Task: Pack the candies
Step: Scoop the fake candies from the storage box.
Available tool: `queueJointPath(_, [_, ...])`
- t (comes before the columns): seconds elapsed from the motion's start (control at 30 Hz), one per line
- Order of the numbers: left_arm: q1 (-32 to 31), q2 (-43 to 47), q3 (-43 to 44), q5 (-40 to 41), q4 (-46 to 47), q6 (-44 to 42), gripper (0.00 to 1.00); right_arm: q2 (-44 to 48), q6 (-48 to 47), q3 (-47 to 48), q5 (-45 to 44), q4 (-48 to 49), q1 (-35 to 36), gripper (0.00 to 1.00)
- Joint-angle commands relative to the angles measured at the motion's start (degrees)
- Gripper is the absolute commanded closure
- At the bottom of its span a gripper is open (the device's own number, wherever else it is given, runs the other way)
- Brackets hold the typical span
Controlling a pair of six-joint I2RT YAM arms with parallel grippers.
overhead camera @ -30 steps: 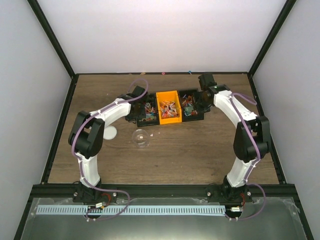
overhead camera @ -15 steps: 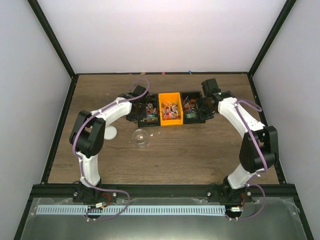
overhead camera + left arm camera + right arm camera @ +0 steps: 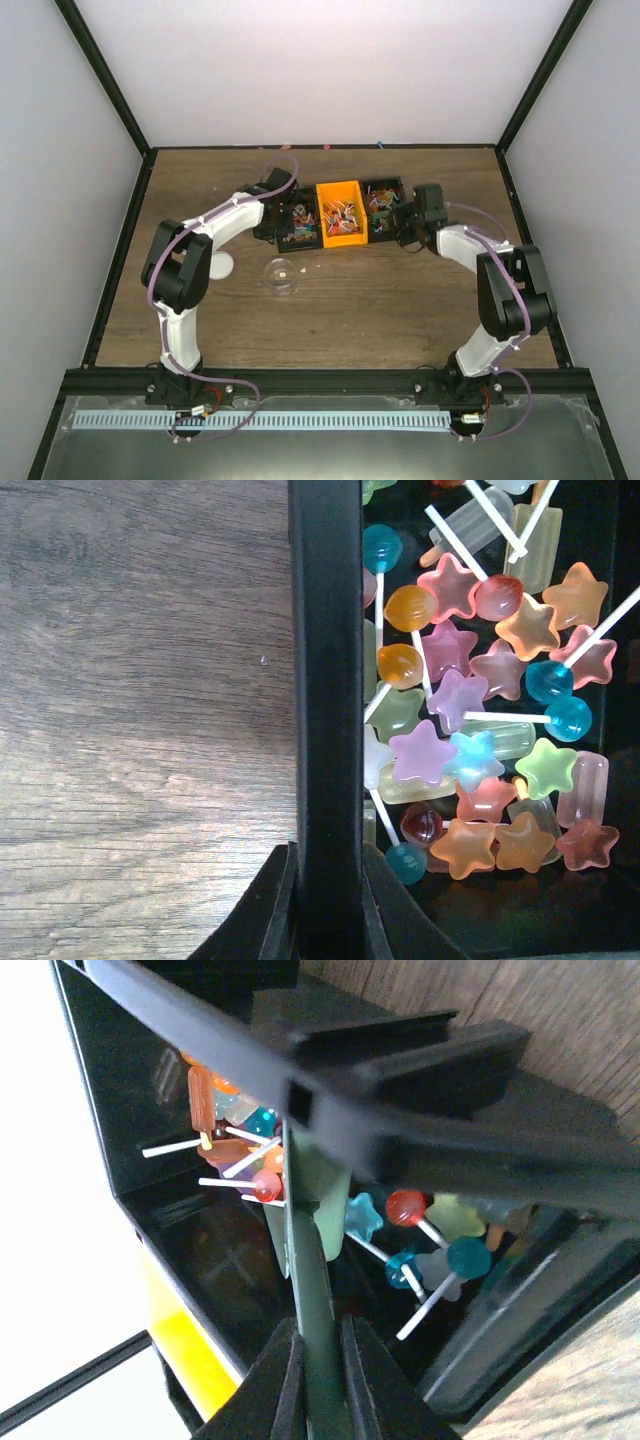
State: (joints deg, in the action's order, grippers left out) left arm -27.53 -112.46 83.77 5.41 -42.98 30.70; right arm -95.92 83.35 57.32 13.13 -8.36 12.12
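Note:
The candies are star-shaped jellies and ball lollipops on white sticks in mixed colours. They fill the left black bin (image 3: 470, 710) and lie in the right black bin (image 3: 420, 1230). My left gripper (image 3: 328, 855) is shut on the left bin's black side wall (image 3: 325, 660); in the top view it (image 3: 272, 212) sits at that bin's left edge. My right gripper (image 3: 318, 1335) is shut on the green scoop's handle (image 3: 320, 1290). The scoop's head (image 3: 318, 1185) dips among the lollipops in the right bin. In the top view the right gripper (image 3: 408, 226) is at that bin's near right corner.
An orange bin (image 3: 340, 240) with candies stands between the two black bins (image 3: 385, 183). A small clear round jar (image 3: 281, 275) stands in front of the left bin, with a white lid (image 3: 218, 265) to its left. A few loose sweets lie at the back edge (image 3: 380, 144).
My right arm has swung from the far side of the right bin round to its near right corner, elbow lowered. My left gripper has kept its hold on the left bin.

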Motion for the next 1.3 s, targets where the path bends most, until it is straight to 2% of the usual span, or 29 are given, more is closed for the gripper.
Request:
queueJointPath(0.0, [-0.8,-2.4,1.0,-8.6,0.1,-1.0,0.96,2.1,0.0,-16.6,3.2,20.1,-0.2,0.99])
queueJointPath(0.07, [-0.8,-2.6,1.6,-9.8,0.6,0.1,0.96,2.8,1.5,-21.5,5.1,31.6,-0.7,0.99])
queueJointPath(0.23, [-0.8,-3.6,3.7,-11.6,0.5,2.3,0.96,2.9,0.6,-24.9,8.9,40.4,-1.2,0.99])
queueJointPath(0.73, [-0.7,-3.5,4.6,-10.2,0.4,4.3,0.95,15.1,-1.4,-34.0,9.9,41.2,-2.1,0.99])
queueJointPath(0.97, [-0.7,-1.9,5.0,-9.9,0.3,2.9,0.72,18.9,-0.9,-37.9,10.9,44.4,-5.0,0.99])
queueJointPath(1.13, [-0.7,-0.5,5.3,-9.0,0.2,2.4,0.61,20.8,-1.2,-38.9,12.5,46.3,-6.2,0.99])
queueJointPath(1.27, [-0.7,0.7,5.4,-8.3,0.0,2.3,0.57,22.2,-1.5,-38.9,13.4,46.8,-6.2,0.99])
